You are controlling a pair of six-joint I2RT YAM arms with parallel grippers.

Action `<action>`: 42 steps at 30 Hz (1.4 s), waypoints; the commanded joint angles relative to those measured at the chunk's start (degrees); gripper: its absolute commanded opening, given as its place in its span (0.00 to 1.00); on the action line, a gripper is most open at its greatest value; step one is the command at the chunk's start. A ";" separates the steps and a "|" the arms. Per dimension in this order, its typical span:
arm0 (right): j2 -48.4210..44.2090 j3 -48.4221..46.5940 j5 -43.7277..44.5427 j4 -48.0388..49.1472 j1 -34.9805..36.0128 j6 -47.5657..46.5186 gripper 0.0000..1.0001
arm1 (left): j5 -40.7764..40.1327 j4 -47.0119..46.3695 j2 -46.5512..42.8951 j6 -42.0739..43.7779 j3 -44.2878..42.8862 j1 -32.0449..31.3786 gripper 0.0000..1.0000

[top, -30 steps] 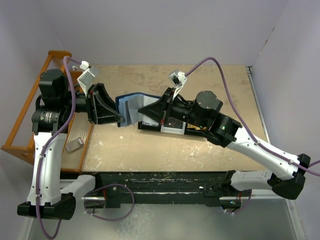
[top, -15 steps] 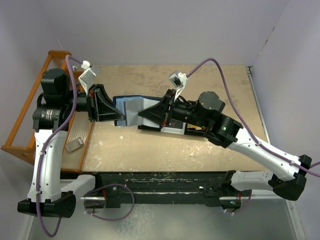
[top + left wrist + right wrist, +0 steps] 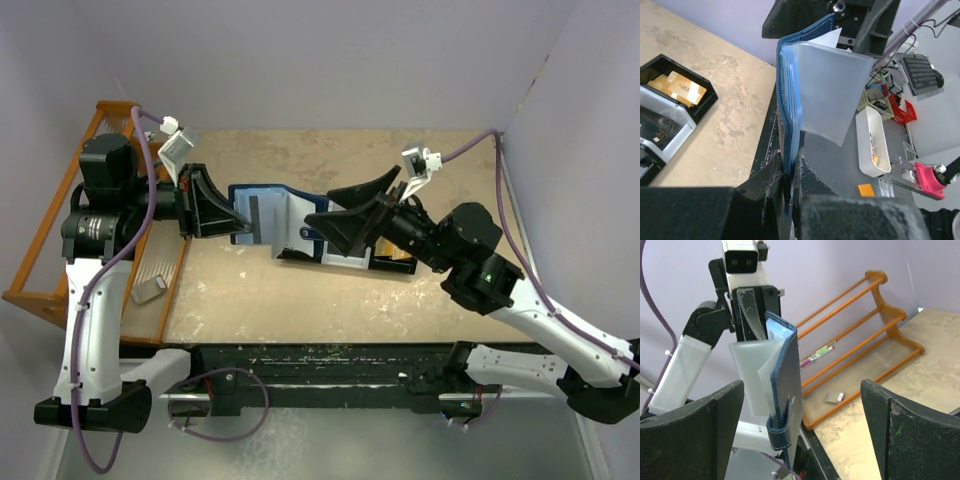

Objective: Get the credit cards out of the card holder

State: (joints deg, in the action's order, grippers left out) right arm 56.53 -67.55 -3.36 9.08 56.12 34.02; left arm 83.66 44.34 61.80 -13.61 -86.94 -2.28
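- Navy-blue card holder [image 3: 262, 213] is held open above the table near its middle, with its clear plastic sleeves [image 3: 832, 90] fanned out.
- Left gripper [image 3: 236, 222], at the holder's 9 o'clock, has its jaws clamped on the holder's edge.
- Right gripper [image 3: 322, 208], at the holder's 3 o'clock, has its jaws wide apart and is not touching it.
- Black tray [image 3: 707, 100] lies at the holder's 5 o'clock, with gold cards [image 3: 682, 86] in one compartment.

Top cam overhead; wrist cams close-up, prob. facing, share card holder [image 3: 789, 100].
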 commanded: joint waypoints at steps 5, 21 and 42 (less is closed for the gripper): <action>5.21 -5.69 7.56 1.86 1.98 -1.37 1.00 | -16.91 11.77 1.76 12.48 -5.94 -0.09 0.00; 6.65 -8.54 18.12 -10.35 6.46 -7.33 0.67 | -1.99 14.71 3.97 13.80 -5.43 -0.09 0.05; 1.99 -5.84 -10.57 -5.51 -1.23 -1.69 0.04 | 19.35 13.68 5.86 2.58 -4.58 -0.15 0.00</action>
State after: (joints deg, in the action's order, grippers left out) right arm 57.23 -72.88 -6.15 0.80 57.47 28.80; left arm 87.81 42.89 64.64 -23.07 -85.73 -2.31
